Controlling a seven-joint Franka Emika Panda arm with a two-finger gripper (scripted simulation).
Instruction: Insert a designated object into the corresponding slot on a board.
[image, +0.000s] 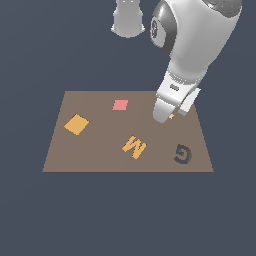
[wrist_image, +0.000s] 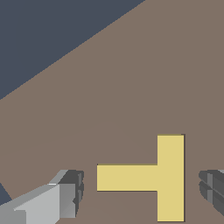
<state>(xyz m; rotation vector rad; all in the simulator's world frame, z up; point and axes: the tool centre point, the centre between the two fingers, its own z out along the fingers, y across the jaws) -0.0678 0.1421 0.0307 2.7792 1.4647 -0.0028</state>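
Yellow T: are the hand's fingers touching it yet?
Apart. The wrist view shows bare board between each finger and the yellow T.

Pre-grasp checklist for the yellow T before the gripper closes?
1. Gripper open: ok, the fingers stand apart with a gap on each side of the block.
2. Yellow T-shaped block between the fingers: ok in the wrist view, it lies flat on the brown board.
3. Contact with the block: none yet, ok for closing.
4. Block centred between the fingers: ok, the gaps on both sides are about equal.
5. T-shaped slot located: cannot tell, neither view shows it; only the G-shaped recess is visible.
6. Orange M-shaped block out of the way: ok, apart from the gripper.
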